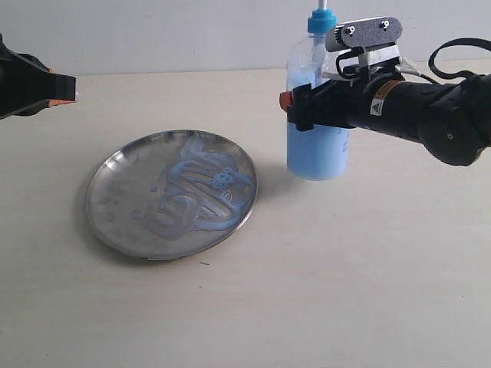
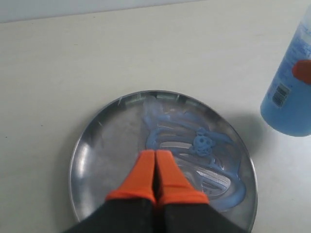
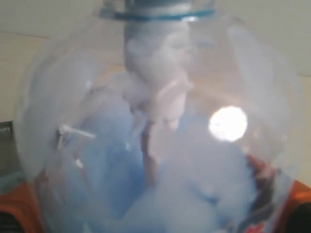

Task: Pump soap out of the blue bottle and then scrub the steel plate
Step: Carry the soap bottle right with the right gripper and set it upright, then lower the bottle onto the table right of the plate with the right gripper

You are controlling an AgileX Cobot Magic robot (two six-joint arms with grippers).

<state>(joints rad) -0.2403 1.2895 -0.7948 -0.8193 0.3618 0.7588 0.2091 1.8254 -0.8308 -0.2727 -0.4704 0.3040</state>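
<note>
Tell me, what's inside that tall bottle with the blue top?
Light blue soap fills the lower part of the bottle, and a thin tube runs down from the pump. The right claw wraps around its middle, hiding some of the inside there.

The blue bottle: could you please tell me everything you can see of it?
The bottle is a tall clear plastic cylinder, mostly full of light-blue liquid, with a blue collar and a dip tube inside; its pump head is cut off by the frame. A barcode label shows on its wall. It is held upright a little above the table, beside the plate, apart from it. The right gripper clasps its middle.
</note>
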